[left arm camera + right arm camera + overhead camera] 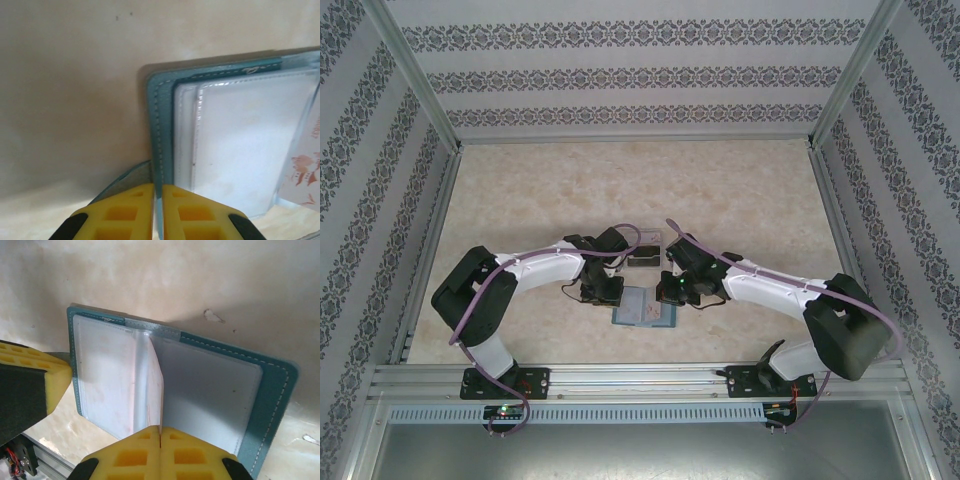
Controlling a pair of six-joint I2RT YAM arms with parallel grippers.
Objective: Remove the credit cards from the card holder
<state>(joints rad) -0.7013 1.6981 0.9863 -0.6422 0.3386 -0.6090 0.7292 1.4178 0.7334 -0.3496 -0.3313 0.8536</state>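
Observation:
The card holder (645, 308) lies open on the table between my two grippers, teal outside and pale blue-grey inside. My left gripper (157, 200) is part open at the teal stitched edge of the card holder (162, 130) and pins that side. My right gripper (160, 432) is shut on a thin pale credit card (156, 385) with faint pink marks. The card stands on edge along the fold of the card holder (270, 390). Its printed face shows at the right of the left wrist view as a pale credit card (306, 170). In the top view the left gripper (603, 290) and right gripper (672, 288) flank the holder.
A small clear tray (643, 255) with something dark in it sits just behind the holder. Patterned walls close the table on three sides, and a metal rail (640, 380) runs along the near edge. The left gripper's yellow finger (30, 385) shows beside the holder.

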